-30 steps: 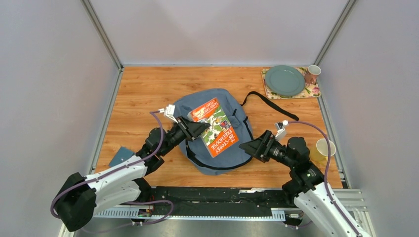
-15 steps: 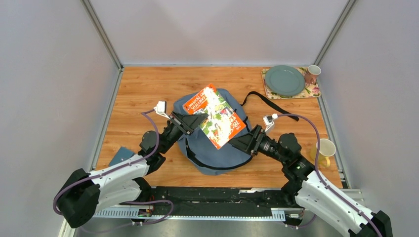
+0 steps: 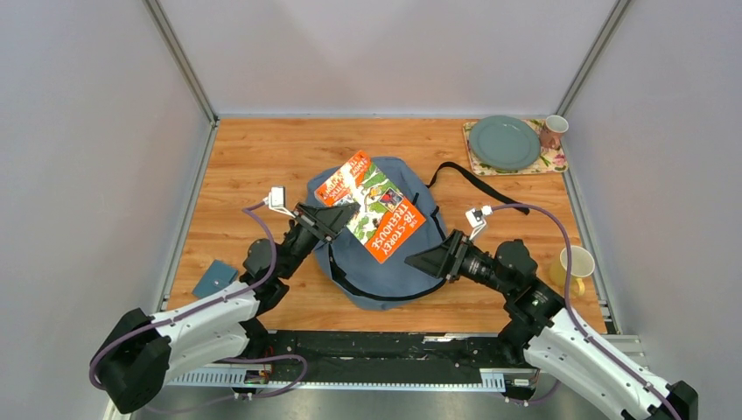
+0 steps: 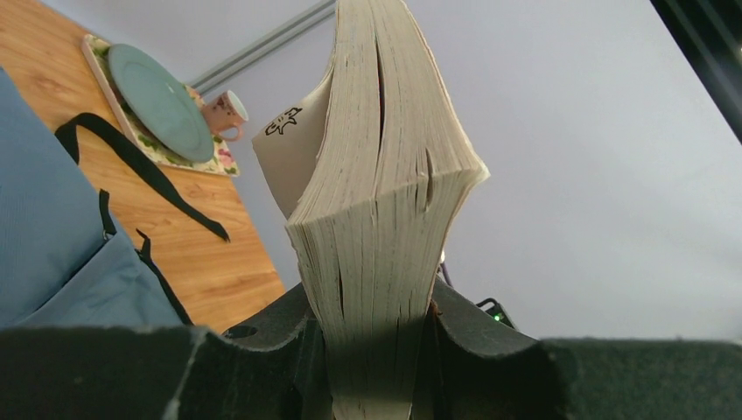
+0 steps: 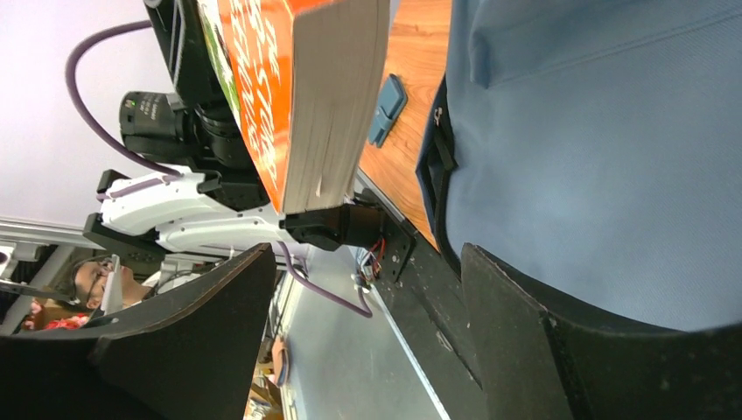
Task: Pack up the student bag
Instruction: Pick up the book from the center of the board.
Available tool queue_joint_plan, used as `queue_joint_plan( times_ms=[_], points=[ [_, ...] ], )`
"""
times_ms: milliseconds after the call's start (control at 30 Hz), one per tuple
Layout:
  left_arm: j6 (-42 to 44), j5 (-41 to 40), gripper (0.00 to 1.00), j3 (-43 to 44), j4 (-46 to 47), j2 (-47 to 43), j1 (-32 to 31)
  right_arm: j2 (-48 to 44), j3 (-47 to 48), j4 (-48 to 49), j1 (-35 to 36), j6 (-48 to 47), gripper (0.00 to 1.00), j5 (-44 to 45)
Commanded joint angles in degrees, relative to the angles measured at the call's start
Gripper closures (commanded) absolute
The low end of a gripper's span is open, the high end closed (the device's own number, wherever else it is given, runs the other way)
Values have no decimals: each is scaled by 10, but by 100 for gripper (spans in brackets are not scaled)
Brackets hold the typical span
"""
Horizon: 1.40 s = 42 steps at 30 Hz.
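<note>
The student bag [image 3: 372,276], soft grey-blue fabric, lies flat in the middle of the table. An orange and green paperback book [image 3: 374,207] hangs tilted above it. My left gripper [image 3: 343,216] is shut on the book's left edge; in the left wrist view the page block [image 4: 385,219] is pinched between both fingers of that gripper [image 4: 376,350]. My right gripper [image 3: 422,261] stands open at the bag's right edge, just below the book, with nothing between its fingers. The right wrist view shows that gripper [image 5: 367,332], the book [image 5: 297,105] and the bag's fabric [image 5: 595,157].
A green plate [image 3: 504,143] on a flowered mat and a mug [image 3: 553,131] sit at the back right. A yellow cup [image 3: 575,262] stands by the right wall. A small blue object [image 3: 214,280] lies near the left arm. A black strap [image 3: 477,185] trails right of the bag.
The left gripper has raised the book off the bag and shifted it back and left. The right arm moved slightly left at the bag's right edge.
</note>
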Motion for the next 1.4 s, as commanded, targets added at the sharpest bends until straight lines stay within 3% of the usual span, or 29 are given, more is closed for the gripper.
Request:
queue_joint_plan(
  times_ms=[0,233,767,967,1067,1167,1200,1267,1300,1333,1367],
  points=[
    [23,-13,100,10,45,-33,0,-31,5,-27,3,-39,20,-22],
    [-10,10,100,9,84,-2,1,4,-10,103,4,0,19,-23],
    [-72,44,100,8,171,51,0,130,37,251,4,12,19,3],
    [-86,57,100,13,183,79,0,159,41,296,4,35,31,2],
    [-87,56,100,12,172,82,0,177,38,328,8,58,42,-4],
    [-78,44,100,4,151,72,0,179,32,334,17,63,68,-2],
    [-66,49,99,5,134,69,0,177,32,327,18,63,81,-1],
    [-22,64,74,22,49,47,0,161,29,291,18,55,94,13],
    [0,84,50,34,5,38,0,151,28,271,18,49,100,22],
    [23,92,41,67,-50,29,0,140,26,250,18,42,100,32],
    [82,103,35,88,-174,15,0,113,26,198,18,29,100,57]
  ],
)
